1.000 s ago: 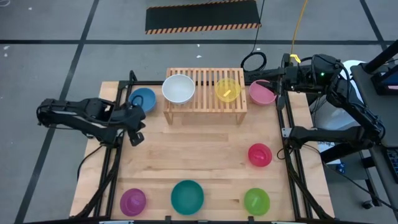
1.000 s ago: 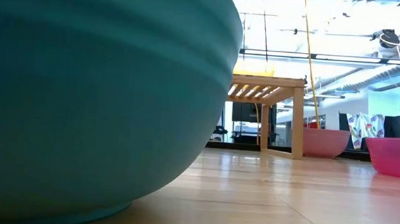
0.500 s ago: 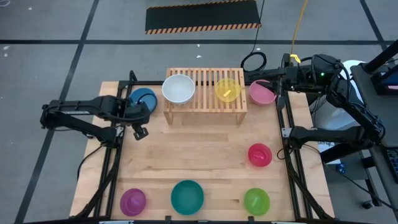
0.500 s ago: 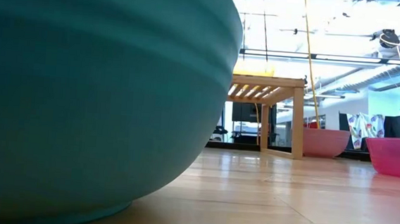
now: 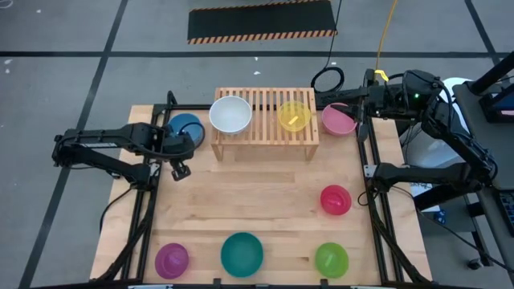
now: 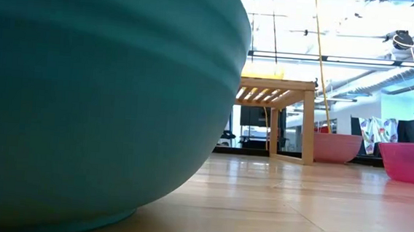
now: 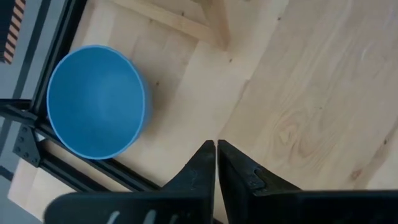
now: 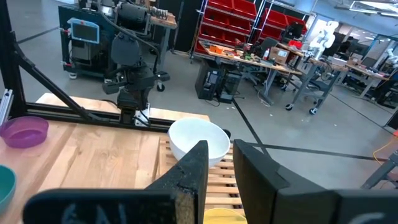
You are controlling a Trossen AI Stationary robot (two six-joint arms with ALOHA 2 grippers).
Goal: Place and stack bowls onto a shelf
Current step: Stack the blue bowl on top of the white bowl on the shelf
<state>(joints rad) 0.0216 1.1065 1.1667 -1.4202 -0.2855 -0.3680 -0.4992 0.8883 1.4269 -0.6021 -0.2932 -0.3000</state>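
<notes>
Bench [image 5: 257, 205]: we see it under both tools.
Shelf [image 5: 265, 120]: between our two tools, carrying the white bowl [image 5: 230, 114] and yellow bowl [image 5: 294, 116].
Blue bowl [image 7: 96, 101]: on the bench just beside our left tool [image 7: 216, 155], untouched.
Left tool: fingers pressed together, empty.
Right tool [image 8: 219, 163]: parted narrowly, holding nothing, above the shelf's end by the pink bowl [image 5: 338, 120].

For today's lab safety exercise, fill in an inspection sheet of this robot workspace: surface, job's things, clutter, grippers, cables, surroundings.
Surface: wooden table.
Job's things: white bowl and yellow bowl on the shelf; blue bowl, pink bowl, red bowl, purple bowl, teal bowl and green bowl on the table.
Clutter: nothing seen.
Grippers: left gripper shut, empty, beside the blue bowl; right gripper slightly open, at the shelf's end by the pink bowl.
Cables: yellow cable and black cable behind the table.
Surroundings: striped floor mat.
</notes>
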